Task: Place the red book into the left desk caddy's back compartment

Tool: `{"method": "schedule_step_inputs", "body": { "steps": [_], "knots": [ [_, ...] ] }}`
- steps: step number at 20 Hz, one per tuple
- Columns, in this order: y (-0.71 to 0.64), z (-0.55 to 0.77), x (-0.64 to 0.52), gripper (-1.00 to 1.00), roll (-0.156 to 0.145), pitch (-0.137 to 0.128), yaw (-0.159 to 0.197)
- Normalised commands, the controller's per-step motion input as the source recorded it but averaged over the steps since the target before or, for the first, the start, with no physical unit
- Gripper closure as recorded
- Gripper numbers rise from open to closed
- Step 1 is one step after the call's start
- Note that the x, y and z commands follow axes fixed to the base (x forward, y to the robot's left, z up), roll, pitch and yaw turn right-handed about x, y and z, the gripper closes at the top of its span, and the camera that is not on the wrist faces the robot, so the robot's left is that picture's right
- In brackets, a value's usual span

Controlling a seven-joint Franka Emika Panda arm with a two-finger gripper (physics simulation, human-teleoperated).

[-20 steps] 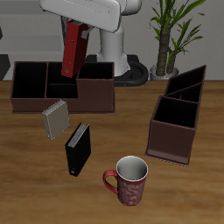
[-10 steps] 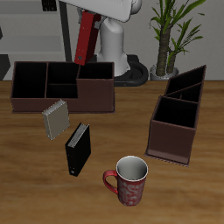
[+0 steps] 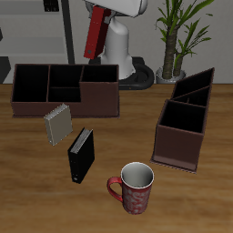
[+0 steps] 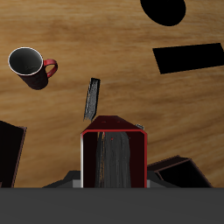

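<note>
A wood-grain worktop (image 3: 36, 182) carries everything; a potted plant (image 3: 177, 32) stands at its back beside the robot's white base. The hand (image 3: 102, 11) is raised high above the worktop, clenched on the top of the red book (image 3: 94, 35), which hangs from it almost upright, slightly tilted, clear of every box; in the wrist view the red book (image 4: 112, 153) shows just under the hand, dark page edge toward the camera. The left desk caddy (image 3: 182, 123) sits well apart from the hand, off to one side and nearer the table's front edge; its back compartment (image 3: 202, 80) looks dark inside and nothing shows in it. A wide maroon box (image 3: 65, 89) lies below the hand; its sections look bare. Farther forward lie a grey spiral notepad (image 3: 58, 125), a black book (image 3: 81, 155) and a red patterned mug (image 3: 133, 187).
</note>
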Motion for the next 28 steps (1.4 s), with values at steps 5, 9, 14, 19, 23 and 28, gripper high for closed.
{"method": "schedule_step_inputs", "body": {
  "steps": [5, 9, 14, 19, 23, 28],
  "knots": [
    [0.1, -0.04, -0.41, 1.0, 0.004, -0.043, -0.02],
    [0.35, -0.12, -0.38, 1.0, 0.065, -0.008, 0.039],
    [0.36, -0.15, -0.47, 1.0, 0.067, -0.035, -0.006],
    [0.24, -0.23, -0.17, 1.0, 0.052, 0.033, -0.023],
    [0.28, -0.15, -0.1, 1.0, 0.035, 0.025, -0.003],
    [0.39, -0.14, -0.07, 1.0, 0.054, 0.034, -0.011]
  ]
}}
